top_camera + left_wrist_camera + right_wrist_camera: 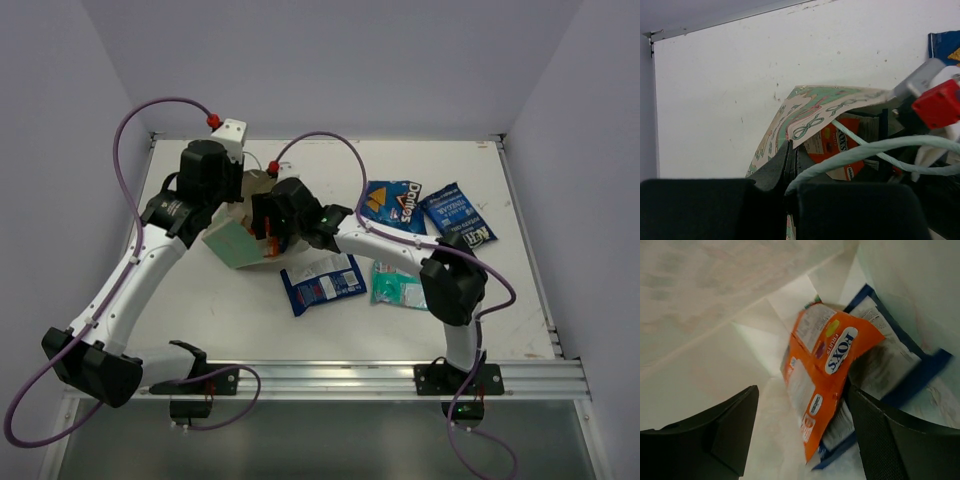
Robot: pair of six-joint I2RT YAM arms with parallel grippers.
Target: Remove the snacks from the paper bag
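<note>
The mint-green paper bag (232, 243) stands tilted at the table's back left. My left gripper (791, 150) is shut on the bag's patterned upper edge (810, 107) and holds the mouth open. My right gripper (801, 395) is open inside the bag, one finger on each side of the orange packet (822, 375). A blue-and-white packet (900, 375) lies under the orange one. The orange packet also shows in the left wrist view (840, 145). Outside the bag lie the dark blue Doritos (395, 203), a blue chip bag (457, 215), a blue-and-white packet (322, 283) and a teal packet (398, 286).
A pale string handle (875, 150) crosses the bag's mouth in front of my left camera. The right arm's red connector (937, 102) sits close to the bag's opening. Walls enclose the table at the back and both sides.
</note>
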